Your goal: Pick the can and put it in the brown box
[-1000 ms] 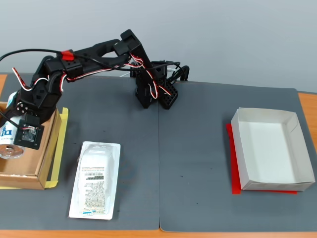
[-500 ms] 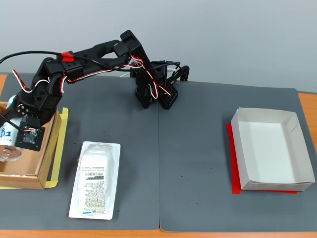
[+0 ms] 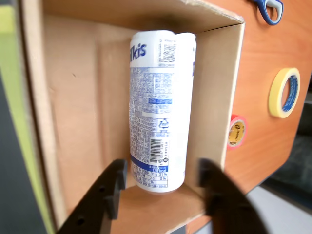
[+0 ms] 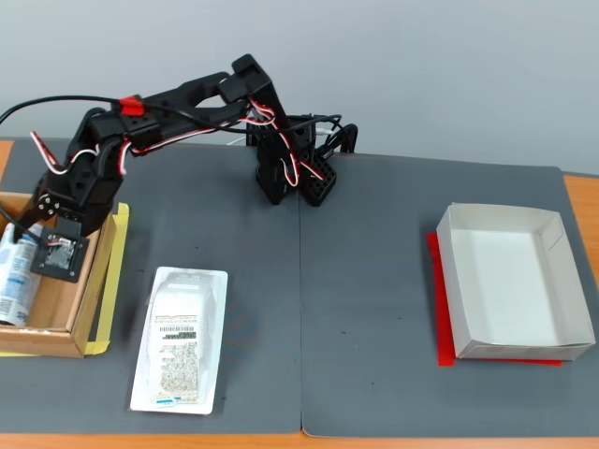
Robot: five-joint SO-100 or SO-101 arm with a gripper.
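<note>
The can (image 3: 158,109) lies on its side inside the brown box (image 3: 73,112), along the wall that is on the right in the wrist view. The gripper (image 3: 163,187) hovers over its near end, fingers spread apart and not touching it

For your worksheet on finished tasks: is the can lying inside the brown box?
Yes, the can lies on its side on the box floor, between its walls.

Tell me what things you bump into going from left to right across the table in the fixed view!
The can lying in the brown box → the flat white packet → the arm's black base → the white paper box.
</note>
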